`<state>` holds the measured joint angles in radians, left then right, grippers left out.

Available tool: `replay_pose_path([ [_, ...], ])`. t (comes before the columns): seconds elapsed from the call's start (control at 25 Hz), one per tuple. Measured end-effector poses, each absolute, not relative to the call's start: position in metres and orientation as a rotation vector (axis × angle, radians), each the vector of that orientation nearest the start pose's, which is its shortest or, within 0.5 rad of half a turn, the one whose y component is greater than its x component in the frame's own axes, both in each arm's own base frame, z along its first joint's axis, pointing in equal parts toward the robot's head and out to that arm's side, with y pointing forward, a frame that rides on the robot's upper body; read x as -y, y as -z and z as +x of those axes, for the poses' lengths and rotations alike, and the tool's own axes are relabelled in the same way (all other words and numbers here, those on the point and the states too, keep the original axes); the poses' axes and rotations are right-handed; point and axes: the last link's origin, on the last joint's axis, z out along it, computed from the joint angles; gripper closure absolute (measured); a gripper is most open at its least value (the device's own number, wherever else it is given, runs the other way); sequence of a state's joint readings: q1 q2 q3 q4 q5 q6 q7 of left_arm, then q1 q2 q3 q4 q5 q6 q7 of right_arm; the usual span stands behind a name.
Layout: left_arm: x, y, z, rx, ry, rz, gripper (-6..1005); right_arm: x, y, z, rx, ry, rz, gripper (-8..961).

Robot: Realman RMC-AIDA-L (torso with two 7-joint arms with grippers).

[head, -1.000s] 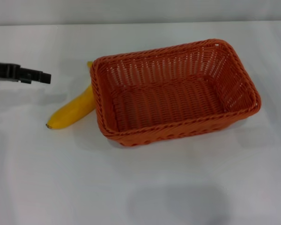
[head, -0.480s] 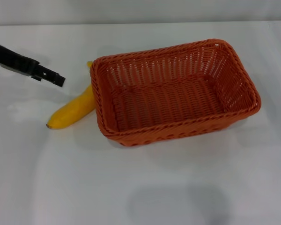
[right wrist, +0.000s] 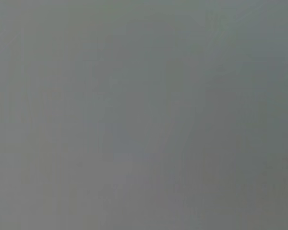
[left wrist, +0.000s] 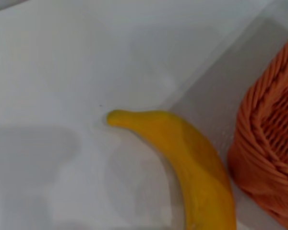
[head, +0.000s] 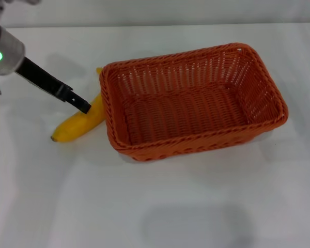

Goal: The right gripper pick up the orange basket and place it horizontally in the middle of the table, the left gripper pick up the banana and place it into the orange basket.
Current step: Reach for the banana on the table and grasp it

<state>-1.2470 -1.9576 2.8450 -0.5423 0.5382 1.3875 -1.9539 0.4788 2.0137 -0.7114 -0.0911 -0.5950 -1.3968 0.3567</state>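
basket (head: 196,101) set, i'm on the banana (head: 80,121) step: left gripper (head: 84,107) over it, jaws' state unclear, next lower and grasp.

No writing, label, brand or number can be read anywhere here. The only sign of any kind is a small green ring light glowing on the grey-white housing (head: 1,54) of the left arm, at the far left of the head view; it carries no letters or digits. The orange basket (head: 194,101), the banana (head: 80,123) and the table (head: 155,206) bear no print or stickers that I can make out.
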Motion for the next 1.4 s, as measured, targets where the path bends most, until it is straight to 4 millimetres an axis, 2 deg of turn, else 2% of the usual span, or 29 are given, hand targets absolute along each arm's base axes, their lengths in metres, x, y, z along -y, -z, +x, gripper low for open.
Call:
replay_pose_path([
  [0.48,-0.432,-0.010,-0.223,1.050,-0.486,-2.589,177,-0.345,-0.086,0.335,-0.361,-0.880,-1.365,232],
  [1.24,-0.429,0.015,-0.220,0.955,-0.572,-2.612,188,-0.344,-0.088,0.339,-0.377,-0.873,-1.340,232],
  [1.4,-0.429,0.014,-0.221,0.956,-0.571,-2.608,310,-0.344,-0.088,0.339,-0.378,-0.874,-1.340,233],
])
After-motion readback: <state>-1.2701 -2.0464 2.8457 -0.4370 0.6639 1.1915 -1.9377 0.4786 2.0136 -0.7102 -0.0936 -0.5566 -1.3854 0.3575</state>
